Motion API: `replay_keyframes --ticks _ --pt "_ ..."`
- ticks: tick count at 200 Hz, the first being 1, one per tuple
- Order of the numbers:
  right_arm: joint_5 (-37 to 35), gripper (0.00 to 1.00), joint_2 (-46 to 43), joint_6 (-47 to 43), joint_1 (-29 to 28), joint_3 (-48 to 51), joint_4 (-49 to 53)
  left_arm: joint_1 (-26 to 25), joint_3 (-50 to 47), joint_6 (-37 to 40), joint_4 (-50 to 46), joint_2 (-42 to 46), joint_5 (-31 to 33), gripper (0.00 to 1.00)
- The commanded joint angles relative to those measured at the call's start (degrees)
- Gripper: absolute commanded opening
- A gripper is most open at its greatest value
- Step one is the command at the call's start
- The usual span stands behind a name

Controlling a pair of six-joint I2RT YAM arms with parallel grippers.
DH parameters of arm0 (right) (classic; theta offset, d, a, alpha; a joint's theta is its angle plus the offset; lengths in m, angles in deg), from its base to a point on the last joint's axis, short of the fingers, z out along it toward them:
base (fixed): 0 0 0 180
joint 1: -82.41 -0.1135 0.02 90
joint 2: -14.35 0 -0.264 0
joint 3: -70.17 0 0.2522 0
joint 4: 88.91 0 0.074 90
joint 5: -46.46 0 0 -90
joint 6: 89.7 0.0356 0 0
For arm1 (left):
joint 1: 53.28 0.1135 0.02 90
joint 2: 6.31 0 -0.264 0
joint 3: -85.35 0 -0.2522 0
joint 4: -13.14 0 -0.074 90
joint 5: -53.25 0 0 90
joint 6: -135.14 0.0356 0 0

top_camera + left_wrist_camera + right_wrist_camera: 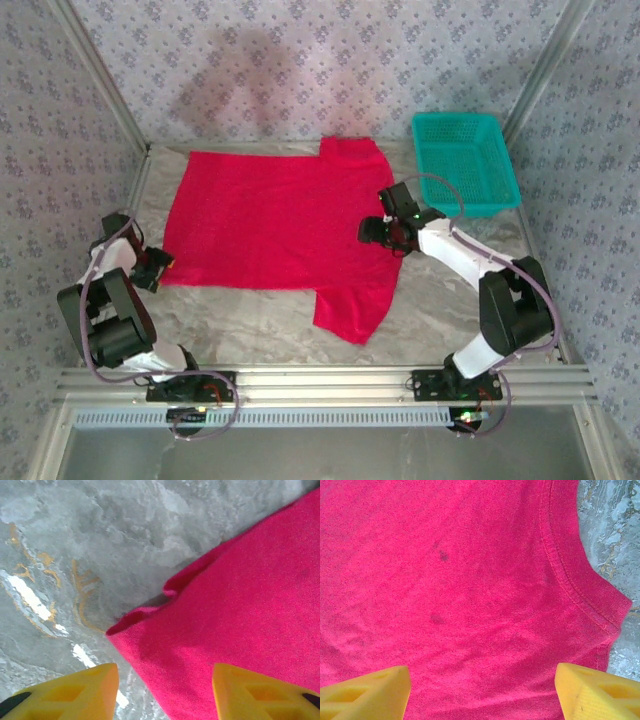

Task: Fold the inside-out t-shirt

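Plain red inside-out t-shirt [270, 220] flat on the marbled table [250, 320], hem to the left, sleeves right. Rumpled hem corner just ahead of the left gripper [165, 692], fingers apart, clamping nothing. Neckband beside the right gripper [482, 692], spread wide over the cloth. Teal basket [465, 160] just beyond.

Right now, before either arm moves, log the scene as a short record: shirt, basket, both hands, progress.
garment: red t-shirt spread flat on the marbled table, collar to the right, hem to the left
container: teal basket at the far right corner, apart from the shirt
left arm: left hand open, low at the hem's near corner, with the cloth edge between its fingers
right arm: right hand open, over the cloth just beside the collar
progress: no fold made yet
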Motion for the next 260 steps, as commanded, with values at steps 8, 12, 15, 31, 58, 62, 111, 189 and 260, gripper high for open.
replay_keyframes --ticks 8,12,15,31,58,62,111,189,260 --pt "-0.4 0.78 -1.2 -0.9 0.6 0.8 1.1 0.2 -1.1 -1.0 -0.4 -0.4 3.0 0.46" --pt "-0.3 0.78 -1.2 -1.0 0.7 0.8 1.3 0.2 -1.2 -1.1 0.0 -0.5 2.8 0.44" --pt "-0.1 0.78 -1.2 -1.0 0.8 0.7 1.4 0.2 -1.2 -1.2 0.4 -0.6 2.6 0.44" --pt "0.3 0.78 -1.6 -1.0 0.9 0.8 2.3 0.2 -1.7 -1.9 1.9 -1.9 1.8 0.35" --pt "1.2 0.78 -3.9 -0.4 0.3 2.8 6.2 0.2 -3.0 -3.0 5.2 -4.3 -0.6 0.04" --pt "1.3 0.77 -4.4 0.0 0.1 3.4 6.9 0.2 -3.1 -3.0 5.5 -4.5 -0.9 0.0" --pt "2.5 0.62 -13.4 7.3 -9.4 16.0 12.7 0.2 -3.1 -5.3 7.7 -1.3 -4.2 0.0" --pt "2.4 0.66 -19.9 29.3 -28.5 31.1 -1.9 0.1 -0.8 -6.2 2.5 13.3 -6.4 0.0" --pt "-4.4 0.0 -14.0 28.5 -30.6 23.2 7.7 0.2 -1.5 -3.8 -0.9 19.7 -5.4 0.0"
